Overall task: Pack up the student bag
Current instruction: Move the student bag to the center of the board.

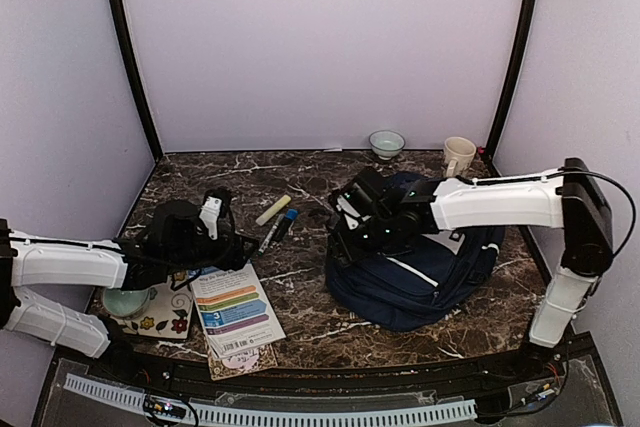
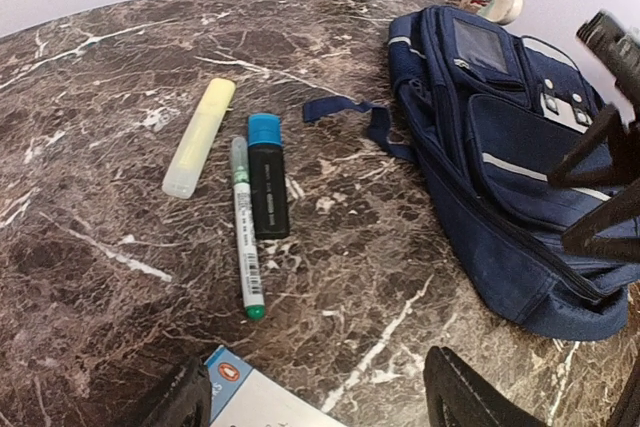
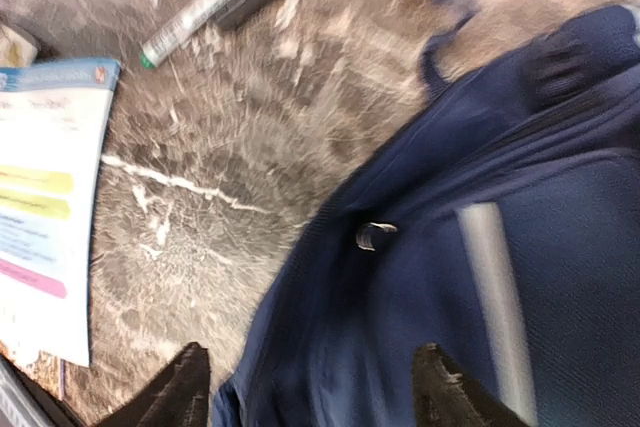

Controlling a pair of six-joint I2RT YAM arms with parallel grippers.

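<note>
The student bag (image 1: 425,272) is a navy-blue backpack with white stripes, lying flat at the right of the table. It also shows in the left wrist view (image 2: 500,162) and the right wrist view (image 3: 500,247). My right gripper (image 1: 342,239) hovers over the bag's left edge, open and empty (image 3: 310,392), with a metal zipper pull (image 3: 372,235) just ahead of it. My left gripper (image 1: 228,247) is open and empty (image 2: 325,407) above the top corner of a booklet (image 2: 245,397). A yellow highlighter (image 2: 198,137), a blue-capped black marker (image 2: 267,182) and a green-tipped pen (image 2: 244,232) lie ahead of it.
The booklet (image 1: 235,312) lies at the front left beside a floral mat (image 1: 165,315) with a green cup (image 1: 125,302). A bowl (image 1: 386,143) and a white mug (image 1: 458,155) stand at the back wall. The bag's strap (image 2: 350,112) trails towards the markers.
</note>
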